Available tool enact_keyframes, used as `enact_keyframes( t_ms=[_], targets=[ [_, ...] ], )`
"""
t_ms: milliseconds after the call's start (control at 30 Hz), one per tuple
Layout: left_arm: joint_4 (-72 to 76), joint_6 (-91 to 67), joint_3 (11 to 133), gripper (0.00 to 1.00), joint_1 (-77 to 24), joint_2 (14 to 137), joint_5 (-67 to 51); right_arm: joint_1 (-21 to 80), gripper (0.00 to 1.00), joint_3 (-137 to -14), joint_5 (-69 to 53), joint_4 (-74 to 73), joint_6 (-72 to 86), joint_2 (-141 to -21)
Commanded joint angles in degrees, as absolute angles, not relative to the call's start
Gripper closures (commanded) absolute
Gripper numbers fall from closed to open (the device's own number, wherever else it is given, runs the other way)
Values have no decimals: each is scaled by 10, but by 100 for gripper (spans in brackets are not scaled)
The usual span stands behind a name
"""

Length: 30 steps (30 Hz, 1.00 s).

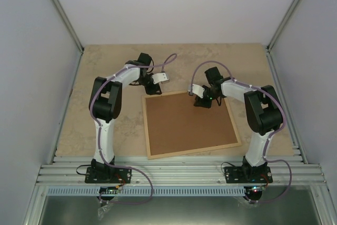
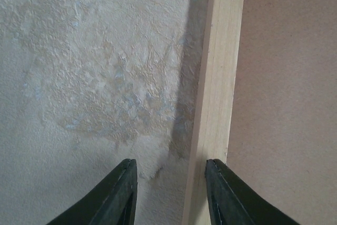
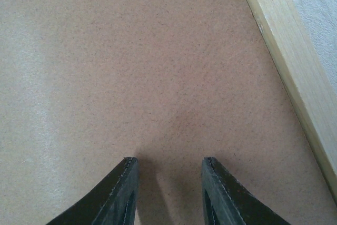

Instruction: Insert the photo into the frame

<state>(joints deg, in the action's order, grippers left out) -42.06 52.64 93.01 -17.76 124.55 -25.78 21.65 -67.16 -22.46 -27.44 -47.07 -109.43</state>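
Top view: pale wood frame (image 1: pixel 146 126) holding brown backing board (image 1: pixel 189 123), flat on table (image 1: pixel 79 90), centre.
Left wrist: left end effector (image 2: pixel 168 164) moderately wide, empty; frame rail at 1 o'clock.
Right wrist: right end effector (image 3: pixel 168 159) likewise, above backing board; rail at 2 o'clock.

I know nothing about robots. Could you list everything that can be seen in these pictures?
Frame: one, pale wood, lying flat mid-table.
Backing board: one, brown, filling the frame.
Photo: none visible in any view.
Table: one, mottled beige, under everything.
Metal rails: silver, along the near edge, carrying the arm bases.
Left arm: one, white and black, purple cable.
Right arm: one, same colours.
Left end effector: one, black, open, by the frame's wooden edge.
Right end effector: one, black, open, over the board.
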Motion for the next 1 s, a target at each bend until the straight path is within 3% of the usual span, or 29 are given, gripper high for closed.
enact_keyframes(
  t_ms=[0, 967],
  targets=[
    [-428, 533, 931, 61, -186, 1241, -261, 217, 65, -663, -190, -275, -475, -1122],
    [-416, 567, 893, 62, -196, 1235, -222, 216, 65, -666, -191, -272, -469, -1126]
  ],
)
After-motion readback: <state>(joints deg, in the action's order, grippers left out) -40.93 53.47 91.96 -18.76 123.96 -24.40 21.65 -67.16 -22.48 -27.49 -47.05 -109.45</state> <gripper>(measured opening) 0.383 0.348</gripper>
